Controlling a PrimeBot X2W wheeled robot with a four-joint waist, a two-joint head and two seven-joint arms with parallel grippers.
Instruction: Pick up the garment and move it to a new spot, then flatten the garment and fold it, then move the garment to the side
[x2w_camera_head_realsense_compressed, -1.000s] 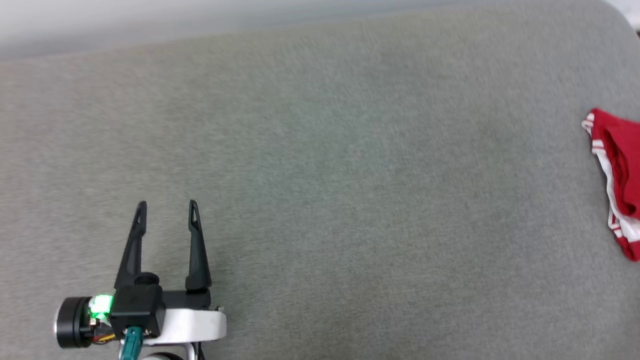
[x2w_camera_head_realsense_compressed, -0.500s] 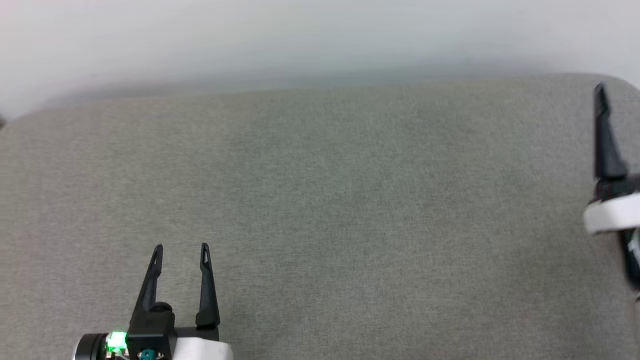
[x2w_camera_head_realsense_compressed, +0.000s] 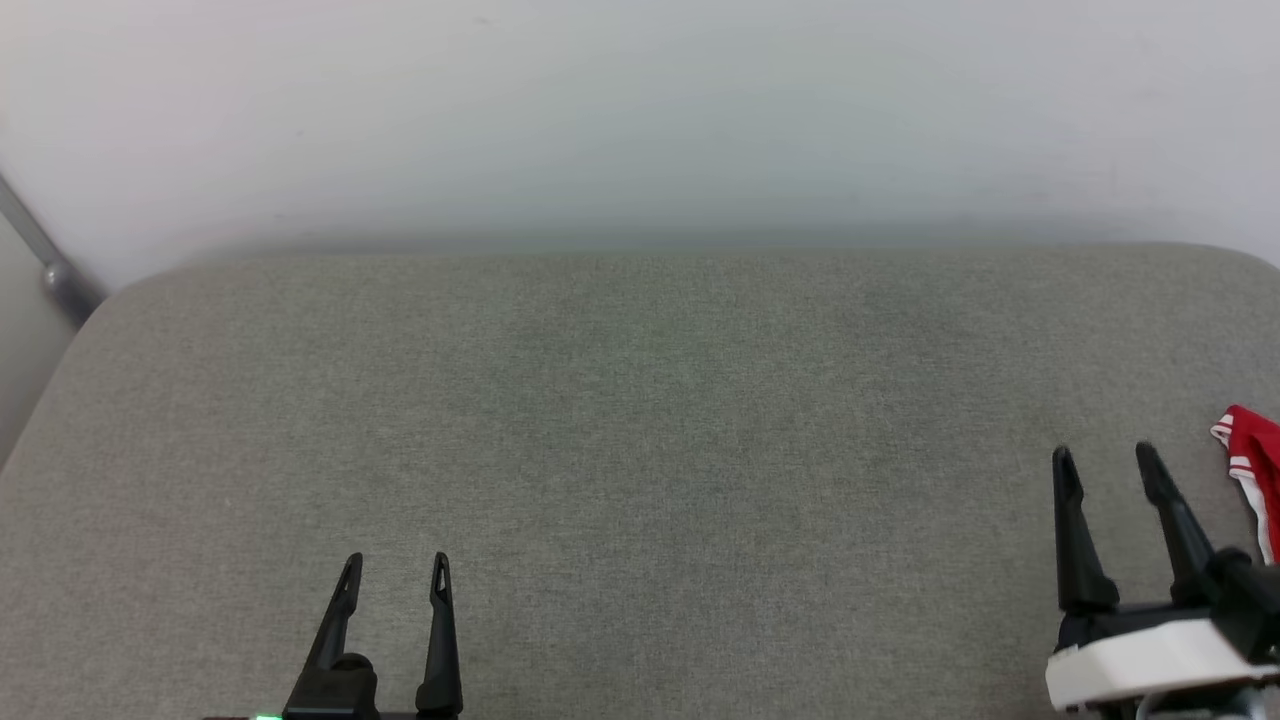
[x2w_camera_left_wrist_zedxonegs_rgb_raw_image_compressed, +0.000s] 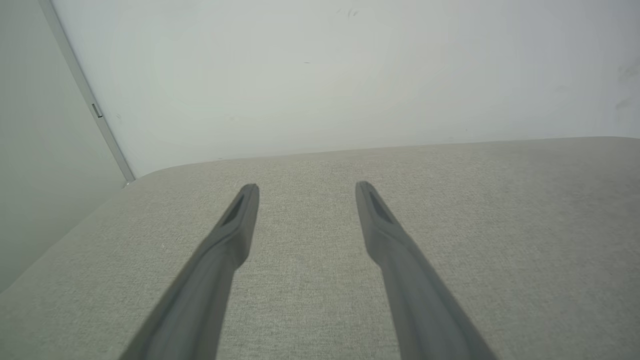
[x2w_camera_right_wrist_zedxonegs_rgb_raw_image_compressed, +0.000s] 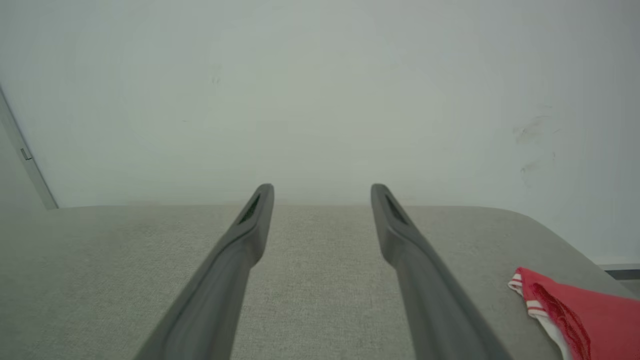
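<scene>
The garment (x2w_camera_head_realsense_compressed: 1255, 470), red with red-and-white striped trim, lies at the far right edge of the grey cushioned surface (x2w_camera_head_realsense_compressed: 640, 430); most of it is cut off by the frame. The right wrist view shows the garment (x2w_camera_right_wrist_zedxonegs_rgb_raw_image_compressed: 585, 320) at the lower right. My right gripper (x2w_camera_head_realsense_compressed: 1107, 462) hovers just left of it, open and empty. My left gripper (x2w_camera_head_realsense_compressed: 396, 564) stands open and empty at the lower left. In the wrist views the left gripper (x2w_camera_left_wrist_zedxonegs_rgb_raw_image_compressed: 306, 187) and right gripper (x2w_camera_right_wrist_zedxonegs_rgb_raw_image_compressed: 321, 188) both have spread fingers with nothing between them.
A pale wall (x2w_camera_head_realsense_compressed: 640, 120) rises behind the surface's far edge. A grey metal post (x2w_camera_head_realsense_compressed: 50, 265) leans at the far left corner. The surface's rounded right corner (x2w_camera_right_wrist_zedxonegs_rgb_raw_image_compressed: 560, 230) drops off near the garment.
The head camera has tilted up, bringing the wall into view. The right gripper came into view at the right and now sits lower, beside the garment.
</scene>
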